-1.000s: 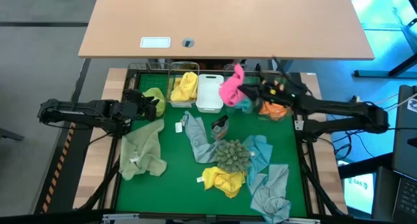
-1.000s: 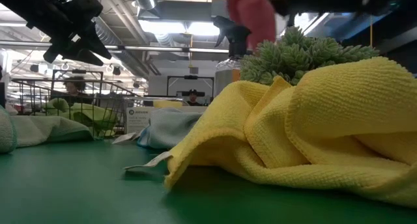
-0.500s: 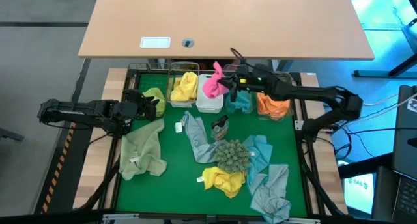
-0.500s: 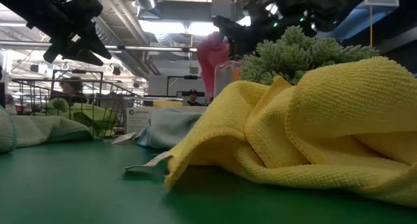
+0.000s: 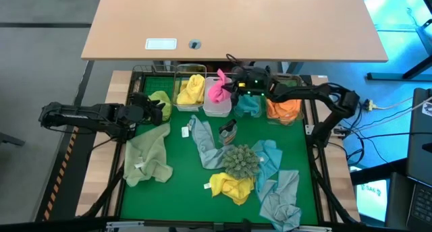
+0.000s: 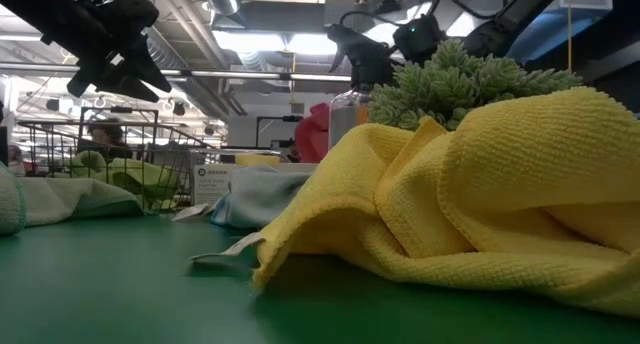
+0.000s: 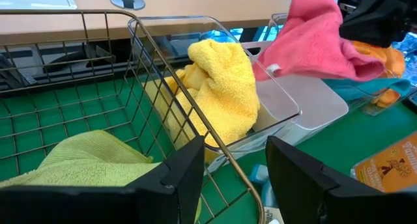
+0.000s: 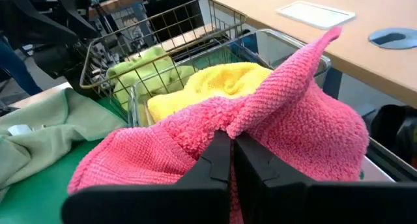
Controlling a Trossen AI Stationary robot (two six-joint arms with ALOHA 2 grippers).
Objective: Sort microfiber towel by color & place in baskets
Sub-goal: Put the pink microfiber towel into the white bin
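Along the far edge stand a wire basket (image 5: 143,83) with a lime towel, a clear bin (image 5: 191,90) with a yellow towel (image 7: 221,87), a white bin (image 5: 217,108), and clear bins with a teal towel (image 5: 248,105) and an orange towel (image 5: 283,109). My right gripper (image 8: 231,165) is shut on a pink towel (image 5: 217,90) over the white bin. My left gripper (image 7: 234,178) waits open by the wire basket, holding nothing. My right gripper pinches a bunched fold of the pink towel (image 8: 242,134) between its two fingers. It comes nearly level from the table's right, slanting a little down. The towel droops slack beyond and below the fingers over the white bin (image 7: 313,103). Whether its lower edge touches the bin, I cannot tell.
Loose on the green mat lie a pale green towel (image 5: 147,154), a grey-blue towel (image 5: 202,143), a yellow towel (image 5: 231,186) and light blue towels (image 5: 278,185). A spiky ball (image 5: 241,159) and a spray bottle (image 5: 228,131) stand mid-table. A wooden desk (image 5: 236,23) lies beyond the far edge.
My right gripper has carried the pink towel toward the table's left edge and down, from above the teal bin to over the white bin, tipping more downward. It has stayed shut on the towel, which now hangs lower, close above the bin.
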